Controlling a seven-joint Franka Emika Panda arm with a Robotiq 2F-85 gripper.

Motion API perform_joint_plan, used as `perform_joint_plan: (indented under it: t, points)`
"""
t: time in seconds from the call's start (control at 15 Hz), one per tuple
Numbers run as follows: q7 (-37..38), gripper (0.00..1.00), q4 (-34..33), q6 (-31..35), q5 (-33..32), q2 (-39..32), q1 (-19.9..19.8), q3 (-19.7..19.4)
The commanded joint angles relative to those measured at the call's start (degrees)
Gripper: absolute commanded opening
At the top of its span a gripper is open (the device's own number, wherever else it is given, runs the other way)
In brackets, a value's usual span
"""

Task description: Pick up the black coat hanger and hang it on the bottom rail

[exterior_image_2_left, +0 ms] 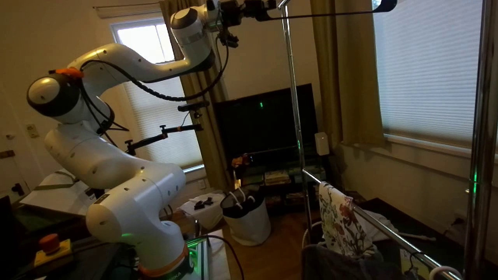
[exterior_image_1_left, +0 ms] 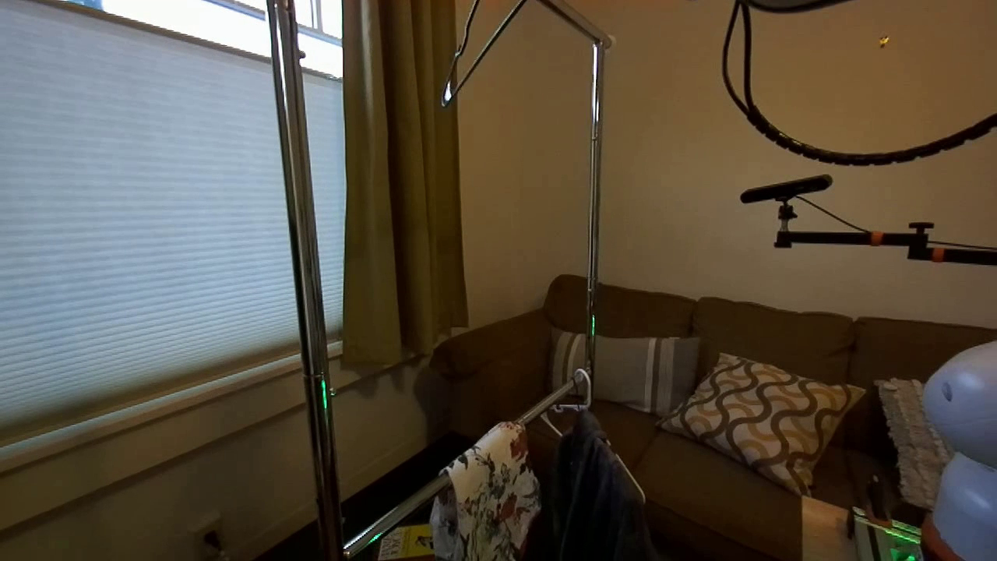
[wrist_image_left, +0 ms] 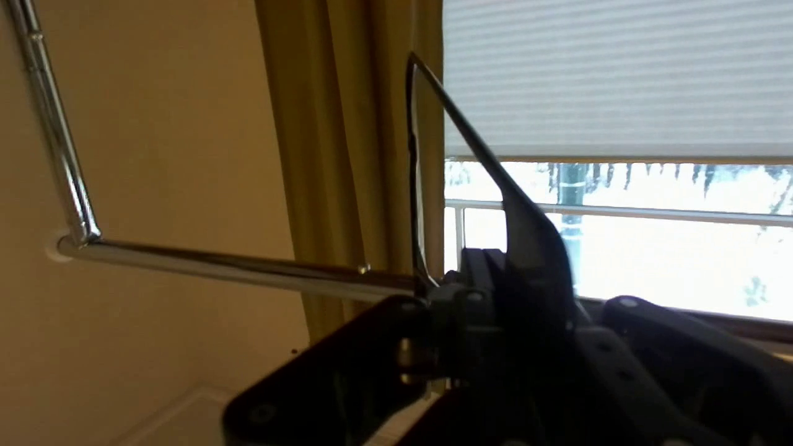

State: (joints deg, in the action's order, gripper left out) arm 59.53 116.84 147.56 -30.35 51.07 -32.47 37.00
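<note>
Mid-carry, by the look of it, the gripper (exterior_image_2_left: 265,11), jaws closed on the black coat hanger (wrist_image_left: 530,232), should next hook it over the top rail.

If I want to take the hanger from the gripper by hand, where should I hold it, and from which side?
The hanger is probably best held by its broad free end, coming from opposite the gripper: in an exterior view, this end sticks out away from the gripper, which grips near the other end.
</note>
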Motion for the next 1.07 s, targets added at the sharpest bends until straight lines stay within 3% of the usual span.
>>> perform_joint_plan:
  t: [0.0, 0.2, 0.47, 0.73, 1.0]
  points:
    - [3.4, 0.01, -3.0, -1.7, -3.5, 3.3, -9.5, 4.2]
    - [4.9, 0.01, -3.0, -6.5, -3.9, 6.8, -13.5, 7.5]
    - [4.2, 0.01, -2.4, -19.0, -2.2, 10.1, -14.0, 10.4]
    - [3.8, 0.01, -2.8, -30.5, -1.4, 9.2, -12.0, 11.8]
    - [5.4, 0.01, -2.8, -32.6, 2.6, 5.4, -7.8, 11.4]
